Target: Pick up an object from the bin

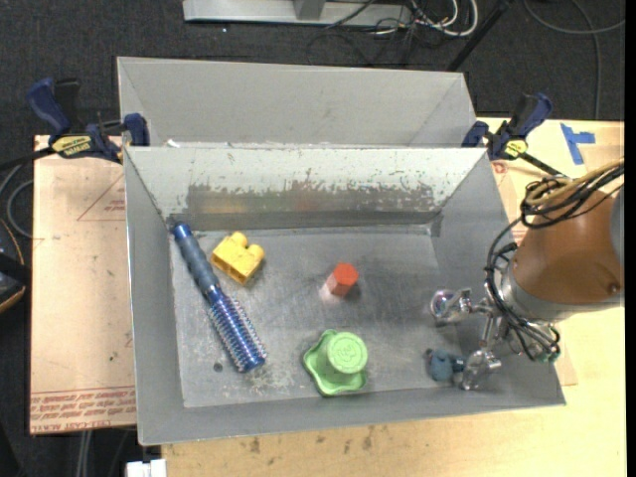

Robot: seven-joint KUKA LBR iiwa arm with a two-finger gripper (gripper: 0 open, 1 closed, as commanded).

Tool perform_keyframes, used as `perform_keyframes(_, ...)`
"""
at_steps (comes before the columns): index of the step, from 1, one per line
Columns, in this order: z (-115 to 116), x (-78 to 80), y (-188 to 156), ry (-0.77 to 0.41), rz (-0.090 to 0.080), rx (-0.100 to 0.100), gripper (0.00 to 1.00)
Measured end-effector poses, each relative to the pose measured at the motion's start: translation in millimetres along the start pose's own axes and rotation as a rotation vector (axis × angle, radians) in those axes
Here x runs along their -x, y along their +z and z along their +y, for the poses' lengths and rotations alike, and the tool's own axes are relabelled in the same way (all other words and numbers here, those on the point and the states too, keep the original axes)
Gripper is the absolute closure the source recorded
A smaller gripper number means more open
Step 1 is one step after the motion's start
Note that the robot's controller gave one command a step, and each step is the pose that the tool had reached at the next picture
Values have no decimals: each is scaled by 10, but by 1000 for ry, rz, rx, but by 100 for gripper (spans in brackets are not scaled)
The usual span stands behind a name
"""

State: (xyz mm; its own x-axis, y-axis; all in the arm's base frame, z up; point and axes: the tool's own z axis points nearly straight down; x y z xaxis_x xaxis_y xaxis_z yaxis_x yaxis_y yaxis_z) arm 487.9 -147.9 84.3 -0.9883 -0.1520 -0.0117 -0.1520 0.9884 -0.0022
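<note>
The pincer (461,340) hangs low at the right end of the bin (298,207), its two fingers spread apart with nothing between them. A small blue-grey thing (441,367) lies just beside the nearer finger, in the near right corner. Farther left lie a green round piece (338,363), a red block (343,278), a yellow brick (238,256) and a blue brush (219,306)

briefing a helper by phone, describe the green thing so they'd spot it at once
Look in the grey bin, along its near wall. Midway there, right of the blue brush and just in front of the red cube, lies the green piece. It is the only green thing, round with a wavy rim.
</note>
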Motion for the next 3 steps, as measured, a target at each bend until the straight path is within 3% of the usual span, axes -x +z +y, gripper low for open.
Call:
perform_keyframes(1,3,-20,-9,-378,-12,1,0)
perform_keyframes(2,-14,-82,22,-380,8,5,100)
perform_keyframes(3,-24,64,-1747,-419,1,-2,100)
